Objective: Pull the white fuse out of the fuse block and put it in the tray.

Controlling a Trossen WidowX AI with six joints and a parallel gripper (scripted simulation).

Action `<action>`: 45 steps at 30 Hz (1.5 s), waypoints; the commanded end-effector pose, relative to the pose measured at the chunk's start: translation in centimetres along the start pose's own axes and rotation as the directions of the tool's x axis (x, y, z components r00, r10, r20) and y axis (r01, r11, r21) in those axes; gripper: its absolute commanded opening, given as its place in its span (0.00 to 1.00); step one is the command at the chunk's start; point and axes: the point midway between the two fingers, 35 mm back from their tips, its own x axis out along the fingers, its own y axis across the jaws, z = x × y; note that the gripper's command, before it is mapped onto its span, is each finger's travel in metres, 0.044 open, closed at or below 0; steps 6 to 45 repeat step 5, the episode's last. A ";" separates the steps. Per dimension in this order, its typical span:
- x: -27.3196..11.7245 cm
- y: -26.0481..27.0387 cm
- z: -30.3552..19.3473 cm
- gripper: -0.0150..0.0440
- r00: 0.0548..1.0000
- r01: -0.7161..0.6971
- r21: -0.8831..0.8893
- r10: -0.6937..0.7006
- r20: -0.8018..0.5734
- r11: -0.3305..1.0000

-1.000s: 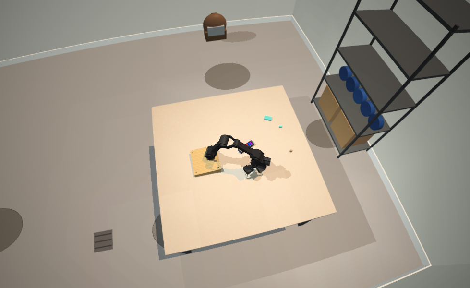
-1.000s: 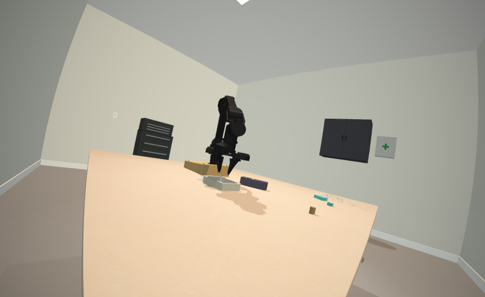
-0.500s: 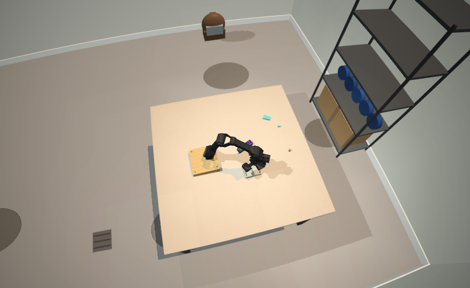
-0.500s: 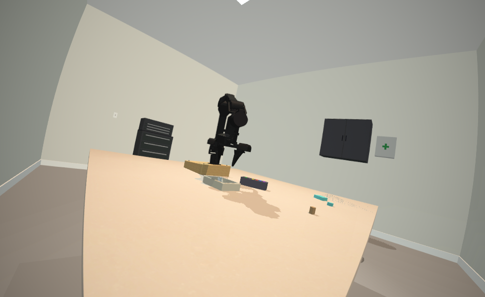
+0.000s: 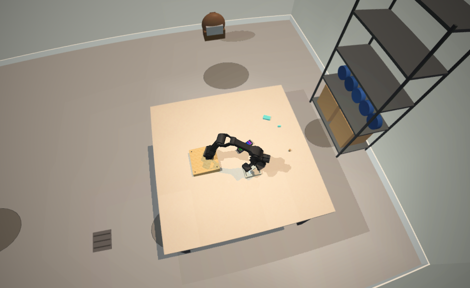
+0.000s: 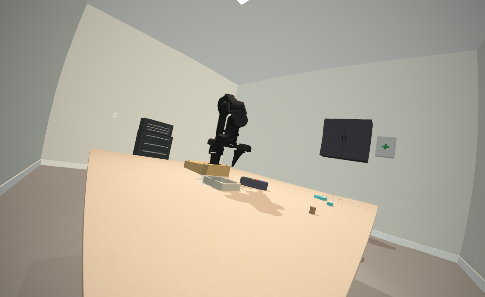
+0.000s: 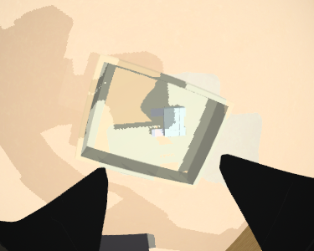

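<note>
The white fuse (image 7: pixel 175 121) lies on its side on the floor of the tray (image 5: pixel 252 176) (image 6: pixel 231 186) (image 7: pixel 136 166), right of its middle in the wrist view. The tray's walls hide it in the exterior view. My gripper (image 5: pixel 253 167) (image 6: pixel 224 162) (image 7: pixel 165 169) is open and empty, above the tray, its fingertips wide apart and clear of the fuse. The dark fuse block (image 5: pixel 249 142) (image 6: pixel 253 183) (image 7: pixel 125 243) stands beside the tray, with coloured fuses on top. The arm hides its middle in the top view, and only an end shows in the wrist view.
The arm stands on a wooden base board (image 5: pixel 202 168) (image 6: pixel 216 170). A teal block (image 5: pixel 266 117) (image 6: pixel 320 197), a smaller teal piece (image 5: pixel 279 126) (image 6: pixel 330 204) and a small brown piece (image 5: pixel 289 150) (image 6: pixel 312 210) lie on the table beyond the fuse block and tray.
</note>
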 end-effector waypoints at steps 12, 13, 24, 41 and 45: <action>0.0 0.0 0.0 0.81 1.000 0.000 0.000 0.000 0.000 1.000; 0.0 0.0 0.0 0.81 1.000 0.000 0.000 0.000 0.000 1.000; 0.0 0.0 0.0 0.81 1.000 0.000 0.000 0.000 0.000 1.000; 0.0 0.0 0.0 0.81 1.000 0.000 0.000 0.000 0.000 1.000; 0.0 0.0 0.0 0.81 1.000 0.000 0.000 0.000 0.000 1.000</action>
